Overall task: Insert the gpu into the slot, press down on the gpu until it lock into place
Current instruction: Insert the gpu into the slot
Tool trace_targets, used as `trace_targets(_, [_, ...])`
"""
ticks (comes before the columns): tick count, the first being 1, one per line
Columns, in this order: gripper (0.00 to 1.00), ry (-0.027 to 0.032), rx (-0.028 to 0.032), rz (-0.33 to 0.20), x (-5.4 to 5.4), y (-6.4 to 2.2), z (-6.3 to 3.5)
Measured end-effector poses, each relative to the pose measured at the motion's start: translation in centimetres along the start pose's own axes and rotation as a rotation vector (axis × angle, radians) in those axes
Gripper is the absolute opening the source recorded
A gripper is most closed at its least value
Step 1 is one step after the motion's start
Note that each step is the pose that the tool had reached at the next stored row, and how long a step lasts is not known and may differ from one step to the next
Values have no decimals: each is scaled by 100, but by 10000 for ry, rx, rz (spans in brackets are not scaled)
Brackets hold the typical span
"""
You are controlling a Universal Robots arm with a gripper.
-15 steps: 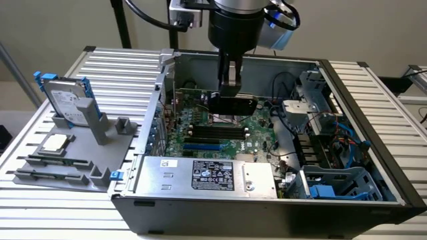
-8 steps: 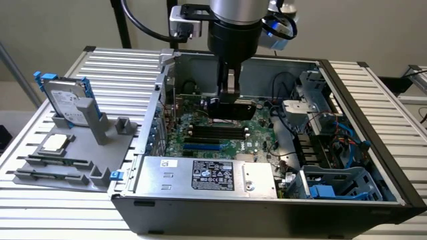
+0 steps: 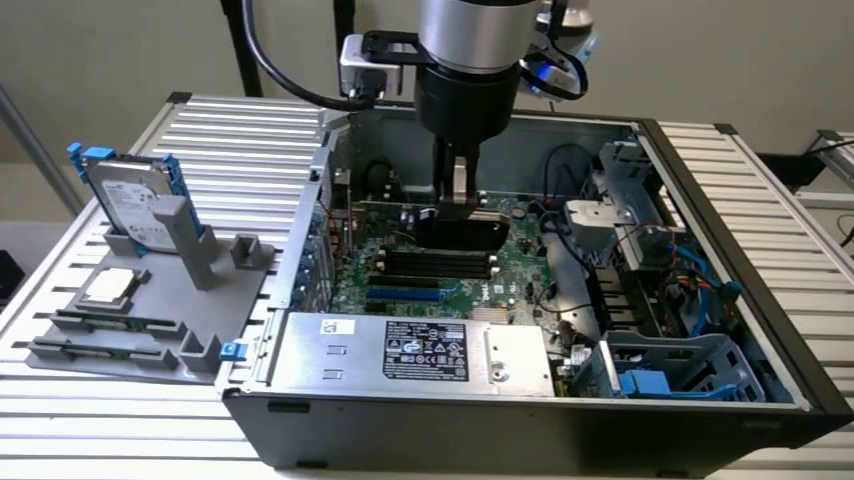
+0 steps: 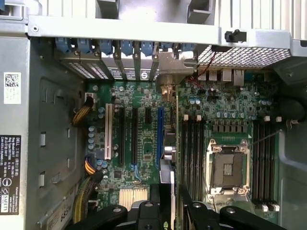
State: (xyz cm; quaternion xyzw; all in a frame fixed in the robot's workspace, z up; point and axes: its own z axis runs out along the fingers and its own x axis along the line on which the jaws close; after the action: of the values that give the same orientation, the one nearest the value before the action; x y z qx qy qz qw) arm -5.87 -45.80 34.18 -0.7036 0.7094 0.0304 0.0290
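the job is at an early stage: the gpu is not yet in the slot, so both the seating and the press-down are left to do. the gripper hangs straight down into the open computer case, its 2 fingers closed on the top edge of the dark card, which hangs above the motherboard, over the black memory slots as the exterior view has it. in the wrist view the card appears as a thin pale edge between the fingers, just beside the line of the long blue slot and apart from it. whether it is squarely lined up i can't tell for sure from this angle. the slot itself looks bare along its whole length.

the case holds the motherboard with the square silver cpu socket, a silver power supply along the near wall and a blue drive cage in the corner on the exterior view's right. on the exterior view's left, a grey fixture tray holds a hard drive with blue rails standing upright, plus a few smaller parts lying flat.
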Motion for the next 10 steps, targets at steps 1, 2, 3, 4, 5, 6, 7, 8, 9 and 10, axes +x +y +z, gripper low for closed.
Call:
trace_targets(1, [26, 0, 0, 1, 2, 0, 15])
trace_targets(2, [26, 0, 1, 0, 4, 0, 30])
trace_targets(3, [26, -1, 1, 0, 6, 0, 43])
trace_targets(4, [26, -1, 1, 0, 8, 0, 54])
trace_targets(5, [26, 0, 1, 0, 9, 0, 61])
trace_targets(6, [26, 0, 1, 0, 11, 0, 67])
trace_targets(7, [26, 1, 1, 0, 12, 0, 71])
trace_targets(8, [26, 1, 1, 0, 13, 0, 73])
trace_targets(9, [26, 1, 1, 0, 14, 0, 73])
trace_targets(10, [26, 2, 0, 0, 15, 0, 73])
